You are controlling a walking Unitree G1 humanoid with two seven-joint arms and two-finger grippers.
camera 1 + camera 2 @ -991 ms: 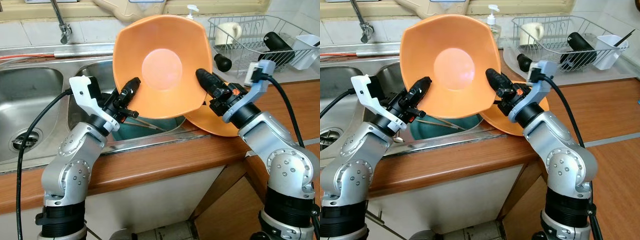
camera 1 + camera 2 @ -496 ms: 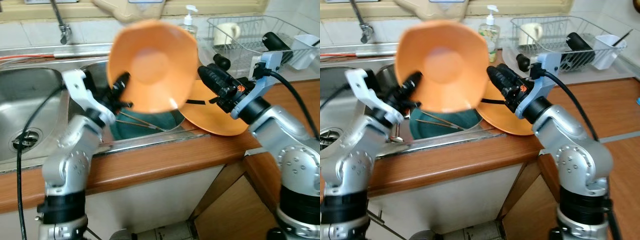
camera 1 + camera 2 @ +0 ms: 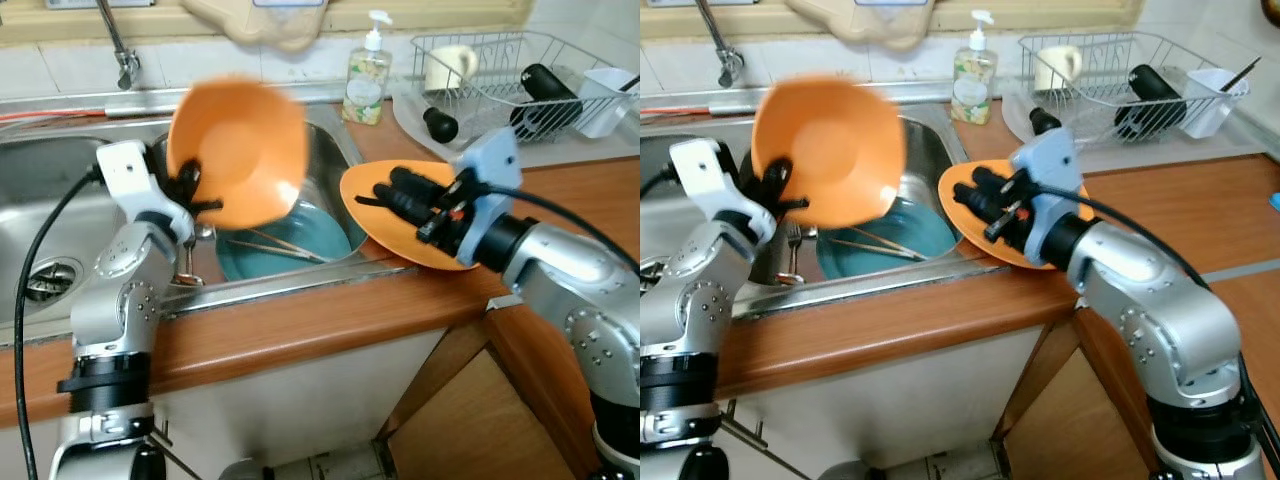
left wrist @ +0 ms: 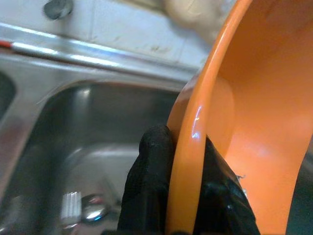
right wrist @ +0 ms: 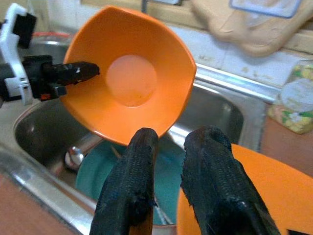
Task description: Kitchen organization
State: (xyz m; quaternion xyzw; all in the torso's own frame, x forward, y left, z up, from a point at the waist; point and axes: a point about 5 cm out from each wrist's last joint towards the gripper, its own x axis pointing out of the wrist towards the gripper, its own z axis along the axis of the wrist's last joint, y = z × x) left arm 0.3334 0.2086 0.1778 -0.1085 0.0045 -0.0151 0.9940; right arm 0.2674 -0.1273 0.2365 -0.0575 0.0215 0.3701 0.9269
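An orange bowl hangs tilted over the right sink basin, its hollow facing me. My left gripper is shut on its lower left rim; in the left wrist view one black finger sits behind the rim and the other inside the bowl. My right gripper is apart from the bowl, just above an orange plate on the counter's edge. Its fingers stand slightly open and hold nothing. Below the bowl, a teal dish with chopsticks lies in the basin.
A soap bottle stands behind the sink. A wire dish rack with a mug, a black item and a white cup is at the back right. The faucet rises at the back left. The wooden counter edge runs in front.
My right gripper has let go of the bowl and now hovers above the plate. My left gripper has carried the bowl left and lower, over the sink.
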